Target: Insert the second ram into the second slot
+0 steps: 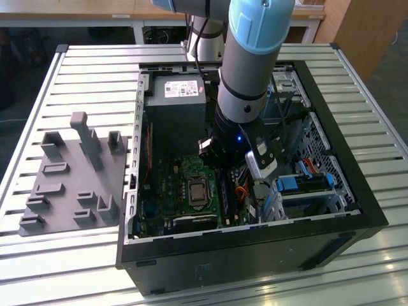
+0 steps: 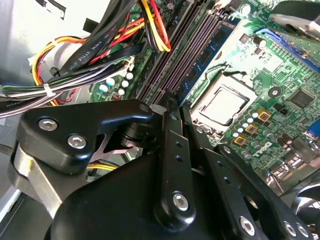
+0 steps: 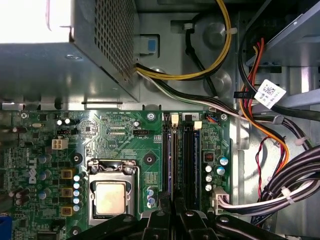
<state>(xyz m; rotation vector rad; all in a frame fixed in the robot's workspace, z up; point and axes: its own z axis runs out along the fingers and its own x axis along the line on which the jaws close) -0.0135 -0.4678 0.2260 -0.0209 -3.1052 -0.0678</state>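
Note:
In the exterior view my arm (image 1: 245, 95) reaches down into the open computer case (image 1: 357, 210), over the motherboard. In both wrist views a thin blue ram (image 2: 202, 62) (image 3: 169, 160) stands seated in the memory slot nearest the processor. Dark slots (image 2: 175, 55) (image 3: 188, 160) run alongside it. My gripper (image 2: 175, 102) (image 3: 170, 200) is low over the near end of that blue stick. Its black fingers (image 2: 172, 150) lie side by side with barely a slit between them. They do not pinch the ram's end.
The processor socket (image 3: 110, 197) (image 1: 196, 191) lies beside the slots. The power supply (image 1: 175, 102) sits at the case's back. Cable bundles (image 2: 90, 60) (image 3: 280, 190) crowd the other side of the slots. Blue drive-bay clips (image 1: 299, 185) sit at the exterior view's right. A grey fixture (image 1: 70, 178) rests outside the case.

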